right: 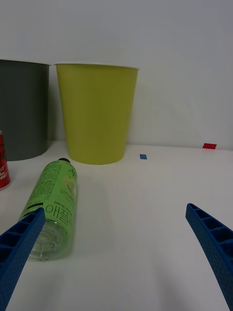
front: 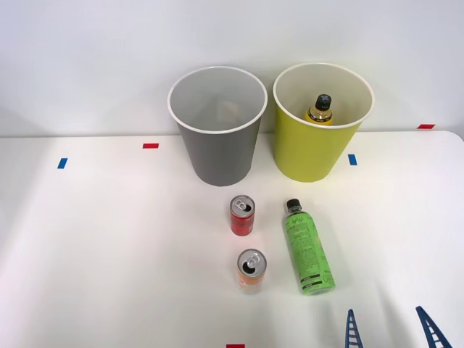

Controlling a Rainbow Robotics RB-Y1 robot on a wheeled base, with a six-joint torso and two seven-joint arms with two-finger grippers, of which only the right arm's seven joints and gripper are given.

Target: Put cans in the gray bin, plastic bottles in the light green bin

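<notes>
A red can and an orange can stand upright in the middle of the table, in front of the gray bin. Right of them a green-labelled plastic bottle lies on its side, cap toward the light green bin. An amber bottle stands inside that bin. My right gripper is open at the front edge, just right of the lying bottle's base. In the wrist view the green bottle lies beside one of my fingers, with the light green bin, gray bin and red can beyond.
Small red and blue tape marks dot the white table, among them a blue one right of the light green bin and a red one left of the gray bin. A white wall rises behind the bins.
</notes>
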